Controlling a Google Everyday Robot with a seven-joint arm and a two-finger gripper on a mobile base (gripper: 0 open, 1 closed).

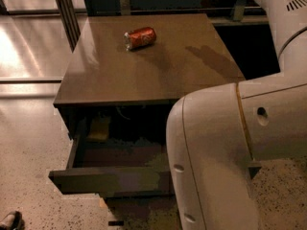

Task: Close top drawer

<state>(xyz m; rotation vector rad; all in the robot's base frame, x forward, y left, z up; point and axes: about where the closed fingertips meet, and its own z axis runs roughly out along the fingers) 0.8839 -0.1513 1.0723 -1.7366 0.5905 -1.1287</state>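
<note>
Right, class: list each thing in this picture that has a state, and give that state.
Top drawer: open, pulled well out.
Red soda can: lying on its side on the cabinet top.
Yellowish item: inside the drawer, back left corner.
Robot arm: covering the drawer's right end.
End effector: not in view.
</note>
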